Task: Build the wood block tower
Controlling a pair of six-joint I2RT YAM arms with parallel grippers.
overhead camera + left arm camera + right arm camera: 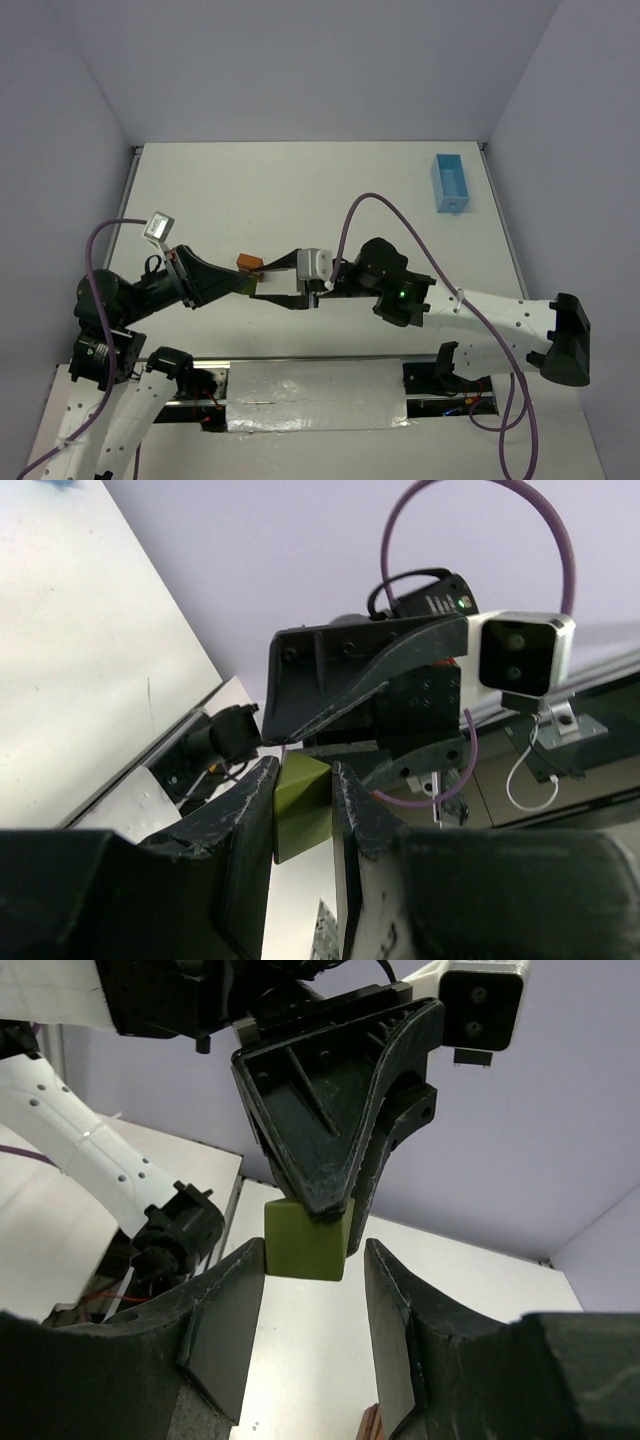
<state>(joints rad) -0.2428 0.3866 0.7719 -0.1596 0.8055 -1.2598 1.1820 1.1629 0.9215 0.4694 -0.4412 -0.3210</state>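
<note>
My left gripper pinches the olive wood block aloft above the table's near middle, and my right gripper stands wide open on either side of it, seemingly to take it over.

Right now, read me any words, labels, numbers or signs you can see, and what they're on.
No text is readable in any view.
Pale marks on the right arm's black housing: too blurred to read.
The green block in the left gripper bears none.
</note>
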